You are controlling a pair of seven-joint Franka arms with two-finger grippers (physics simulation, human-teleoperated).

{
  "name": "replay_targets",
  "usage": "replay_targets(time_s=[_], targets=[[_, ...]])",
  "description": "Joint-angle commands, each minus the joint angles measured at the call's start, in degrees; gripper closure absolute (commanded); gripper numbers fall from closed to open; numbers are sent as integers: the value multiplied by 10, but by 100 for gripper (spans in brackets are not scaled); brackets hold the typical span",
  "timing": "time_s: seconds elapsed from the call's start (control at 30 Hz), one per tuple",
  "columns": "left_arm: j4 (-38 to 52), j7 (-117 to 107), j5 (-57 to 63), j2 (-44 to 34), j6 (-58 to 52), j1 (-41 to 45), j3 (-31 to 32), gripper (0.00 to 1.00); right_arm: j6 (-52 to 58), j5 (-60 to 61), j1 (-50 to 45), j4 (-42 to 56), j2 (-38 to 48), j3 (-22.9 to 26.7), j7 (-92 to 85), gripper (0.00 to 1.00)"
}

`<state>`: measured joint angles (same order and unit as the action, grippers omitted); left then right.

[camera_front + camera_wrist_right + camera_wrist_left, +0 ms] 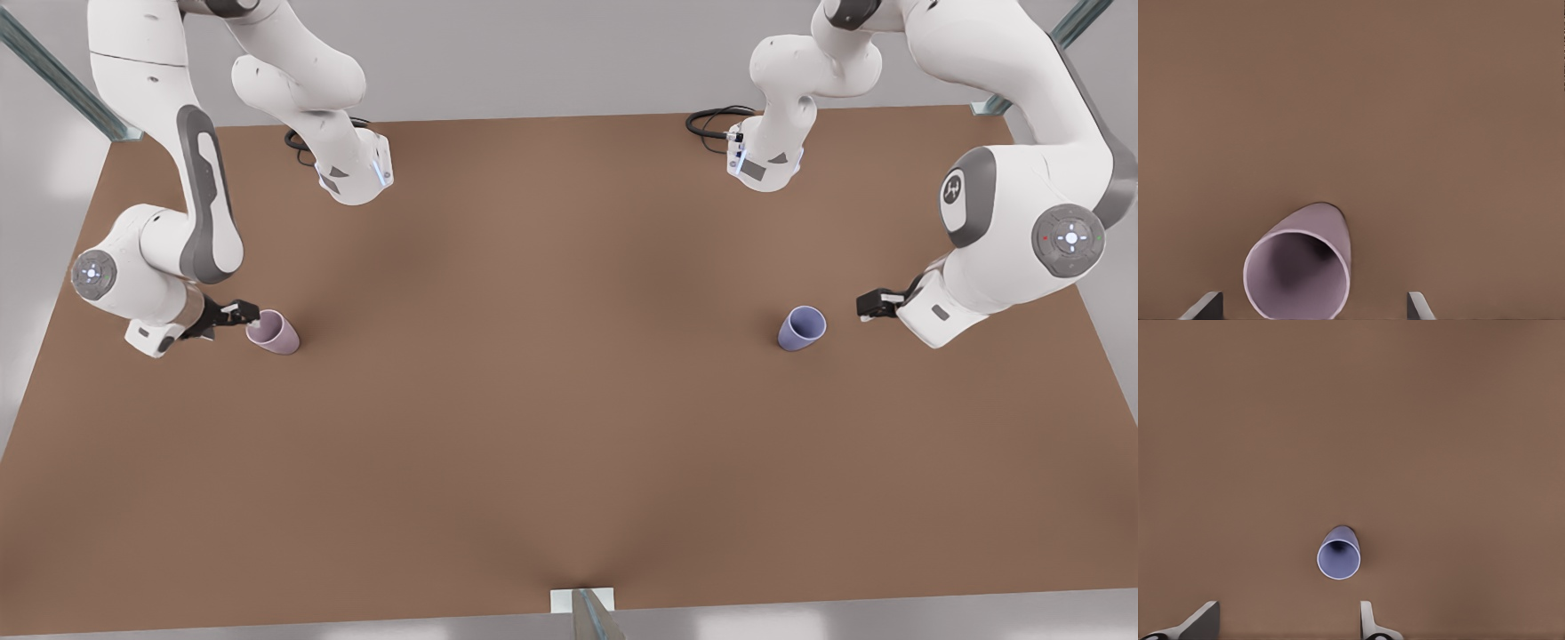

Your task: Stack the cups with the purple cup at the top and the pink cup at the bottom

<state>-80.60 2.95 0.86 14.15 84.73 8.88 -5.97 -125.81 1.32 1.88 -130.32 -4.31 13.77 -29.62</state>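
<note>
The pink cup (276,332) stands upright on the brown table (551,373) toward the front view's left. My right gripper (242,315) hovers right at its rim, open, and the pink cup (1298,270) lies close between the spread fingers (1205,305) of the right gripper (1311,310). The purple cup (802,328) stands upright toward the front view's right. My left gripper (876,305) is a short way off beside it, open. In the left wrist view the purple cup (1338,555) sits ahead of the left gripper (1288,628), apart from its fingers (1368,623).
The two arm bases (356,173) (763,164) stand at the table's back, each with a black cable (711,120) beside it. A metal bracket (582,604) sits at the front edge. A wide stretch of bare table lies between the cups.
</note>
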Motion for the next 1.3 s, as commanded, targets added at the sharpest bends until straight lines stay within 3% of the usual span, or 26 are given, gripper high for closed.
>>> replay_targets(time_s=[0.0, 0.5, 0.67, 0.7, 0.73, 0.83, 0.9, 1.03, 1.1, 1.27], targets=[[0, 0, 0, 0, 0, 0, 0, 0, -1, 0, -2, -2, 0, 0, 0, 0], [-14, 0, -1, 2, -2, 0, 0, 0, -130, 0, 8, -54, -59, 1, -2, 0], [-14, 0, -1, 3, -2, 0, 0, 0, -160, 0, 8, -68, -76, 1, -2, 34], [-14, 0, -1, 3, -2, 0, 0, 0, -160, 0, 9, -68, -80, 1, -2, 36], [-14, 0, -1, 3, -1, 0, 0, 0, -157, 0, 8, -67, -82, 1, -1, 50], [-14, 0, -1, 3, -1, 0, 0, 0, -154, 0, 8, -64, -86, 1, 1, 59], [-14, 0, -1, 4, -1, 0, -1, 0, -153, 0, 8, -64, -84, 1, 5, 71], [-14, 0, -1, 3, -3, 0, -1, 0, -154, 8, 8, -65, -88, 1, 4, 72], [-14, 0, -1, 3, -3, 0, -1, 0, -154, 23, 8, -65, -91, 1, 5, 79], [-14, 0, -1, 3, -3, 0, -2, 0, -153, 23, 7, -64, -85, 1, 5, 79]])
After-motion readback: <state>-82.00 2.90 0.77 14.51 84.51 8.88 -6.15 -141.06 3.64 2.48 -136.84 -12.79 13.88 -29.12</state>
